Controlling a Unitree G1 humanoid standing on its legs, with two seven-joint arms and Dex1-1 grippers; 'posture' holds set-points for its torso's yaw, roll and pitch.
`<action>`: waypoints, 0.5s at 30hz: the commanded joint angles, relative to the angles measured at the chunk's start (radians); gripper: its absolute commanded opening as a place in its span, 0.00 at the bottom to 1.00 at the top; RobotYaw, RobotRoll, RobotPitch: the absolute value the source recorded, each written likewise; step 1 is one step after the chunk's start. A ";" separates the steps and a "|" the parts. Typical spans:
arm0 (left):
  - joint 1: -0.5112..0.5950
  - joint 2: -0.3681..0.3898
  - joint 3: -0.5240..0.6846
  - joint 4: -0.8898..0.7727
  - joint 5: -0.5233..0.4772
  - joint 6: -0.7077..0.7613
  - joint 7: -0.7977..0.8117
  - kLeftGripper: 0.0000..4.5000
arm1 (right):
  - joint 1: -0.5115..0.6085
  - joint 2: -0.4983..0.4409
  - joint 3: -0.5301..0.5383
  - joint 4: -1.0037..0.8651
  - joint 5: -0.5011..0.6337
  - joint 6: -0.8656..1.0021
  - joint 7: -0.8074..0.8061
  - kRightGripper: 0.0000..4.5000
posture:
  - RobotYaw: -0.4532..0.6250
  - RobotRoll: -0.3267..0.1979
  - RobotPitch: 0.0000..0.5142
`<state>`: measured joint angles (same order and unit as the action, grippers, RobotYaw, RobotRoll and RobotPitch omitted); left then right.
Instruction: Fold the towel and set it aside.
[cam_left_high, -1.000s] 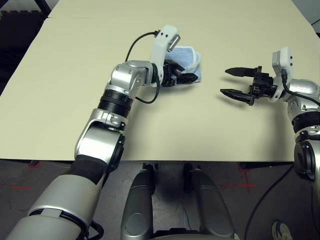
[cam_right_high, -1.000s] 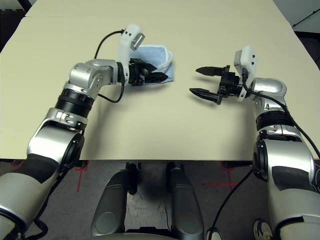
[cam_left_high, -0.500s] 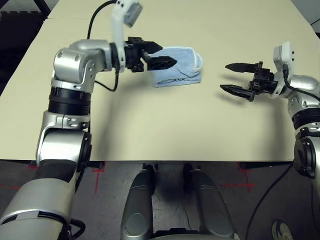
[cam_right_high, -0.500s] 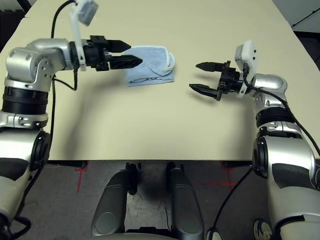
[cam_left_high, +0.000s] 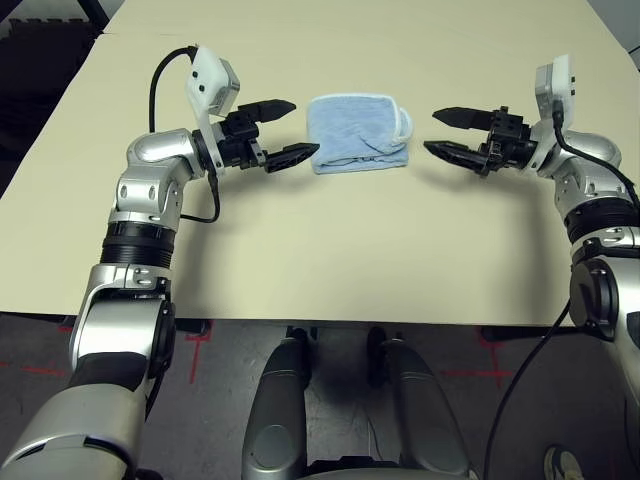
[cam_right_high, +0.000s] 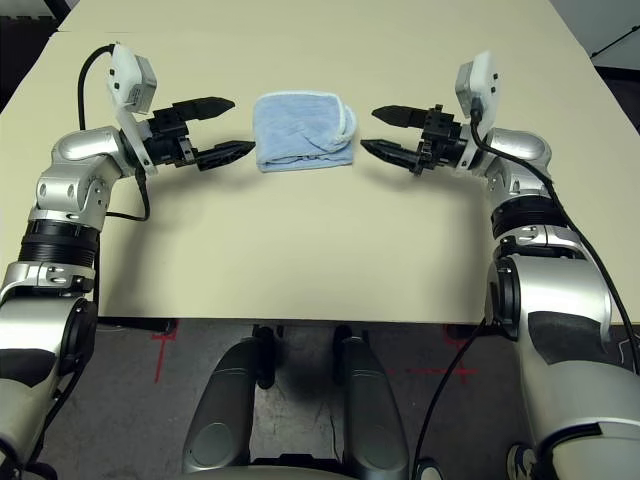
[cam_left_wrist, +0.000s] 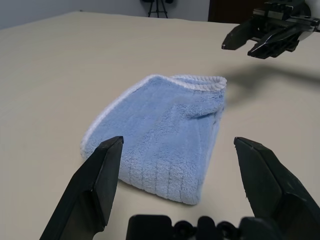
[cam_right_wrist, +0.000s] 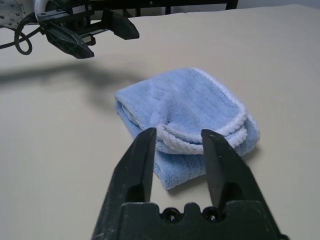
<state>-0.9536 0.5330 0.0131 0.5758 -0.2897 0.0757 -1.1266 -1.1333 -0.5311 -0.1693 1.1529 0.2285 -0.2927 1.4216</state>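
Between your spread left gripper (cam_left_high: 280, 133) and the half-closed, empty right gripper (cam_left_high: 449, 134), the towel (cam_left_high: 357, 133) lies folded, soft, light; pinch its thick rolled edge.

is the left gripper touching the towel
Apart. The right wrist view shows bare table between the left gripper and the towel.

towel (cam_left_high: 358, 134) underside and inner folds hidden

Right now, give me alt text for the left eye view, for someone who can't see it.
A folded light-blue towel lies on a beige table, untouched, between two robot grippers pointing at it. The left gripper is open; the right gripper has its fingers apart, holding nothing.
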 joint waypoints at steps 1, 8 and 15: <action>-0.004 0.006 0.006 0.054 0.016 -0.065 -0.028 1.00 | 0.001 -0.004 -0.012 0.018 0.003 0.003 0.001 0.20 | 0.47 0.62 0.45; 0.000 0.010 0.003 0.137 0.040 -0.154 -0.066 1.00 | 0.006 0.004 -0.009 0.011 0.004 0.003 0.005 0.01 | 0.46 0.62 0.45; 0.007 0.008 -0.002 0.171 0.054 -0.212 -0.106 0.92 | 0.008 0.003 -0.004 0.008 -0.001 -0.002 0.018 0.00 | 0.46 0.62 0.44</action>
<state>-0.9567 0.5353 0.0175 0.7279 -0.2484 -0.1227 -1.2139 -1.1332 -0.5268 -0.1697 1.1533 0.2284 -0.2899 1.4276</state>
